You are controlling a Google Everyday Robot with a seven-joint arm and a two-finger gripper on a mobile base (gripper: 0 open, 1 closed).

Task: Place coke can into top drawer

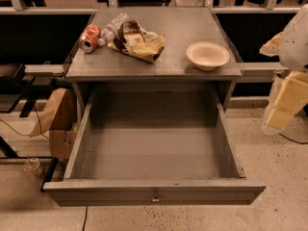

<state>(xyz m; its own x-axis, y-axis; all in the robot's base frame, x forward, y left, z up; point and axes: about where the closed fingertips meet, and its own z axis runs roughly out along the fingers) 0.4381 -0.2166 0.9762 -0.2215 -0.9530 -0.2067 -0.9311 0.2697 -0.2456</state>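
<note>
The robot's arm (296, 37) comes in at 3 o'clock, white on top and bending down. The gripper (285, 105) hangs under it, pale yellow, out past the right side of the table (178, 32). I cannot tell if the gripper is spread or pressed together. The coke can (89, 38) lies on its side at the table's left edge, about midway front to back, about 10 o'clock from the gripper and well apart from it. The top drawer (106, 192) is open at 6 o'clock

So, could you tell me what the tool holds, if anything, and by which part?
Nothing visible: the tool hangs at the right edge; the coke can lies on the table.
</note>
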